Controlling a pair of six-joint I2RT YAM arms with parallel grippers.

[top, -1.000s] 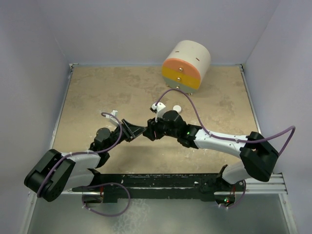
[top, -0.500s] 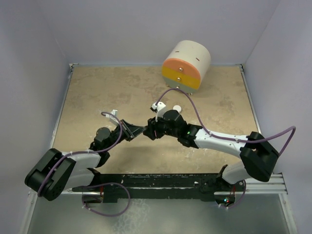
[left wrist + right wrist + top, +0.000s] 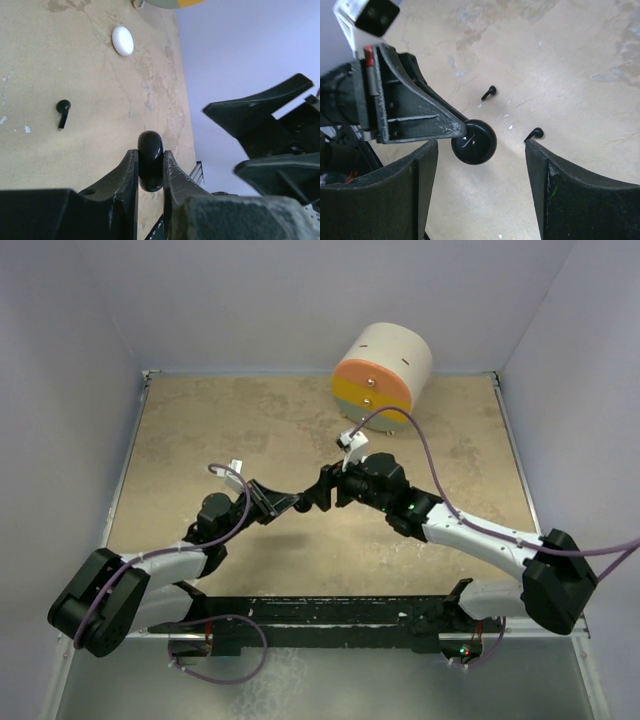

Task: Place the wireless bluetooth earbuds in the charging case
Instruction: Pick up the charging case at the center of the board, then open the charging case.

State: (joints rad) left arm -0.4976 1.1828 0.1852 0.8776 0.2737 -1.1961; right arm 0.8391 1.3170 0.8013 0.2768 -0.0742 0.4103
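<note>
The left pincer [image 3: 150,156] was clamped on the black case [image 3: 150,149]. The right pincer [image 3: 480,144] faced it, wide open and holding nothing. Past both tips two black earbuds [image 3: 489,92] lay on the table [image 3: 580,50] (well apart from each other). Farther off was a white oval [image 3: 122,41].

Left hand [image 3: 286,504], right hand [image 3: 325,492] (facing, close), drawers [image 3: 380,380]

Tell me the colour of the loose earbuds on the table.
Both earbuds are black; the right wrist view shows them best.
</note>
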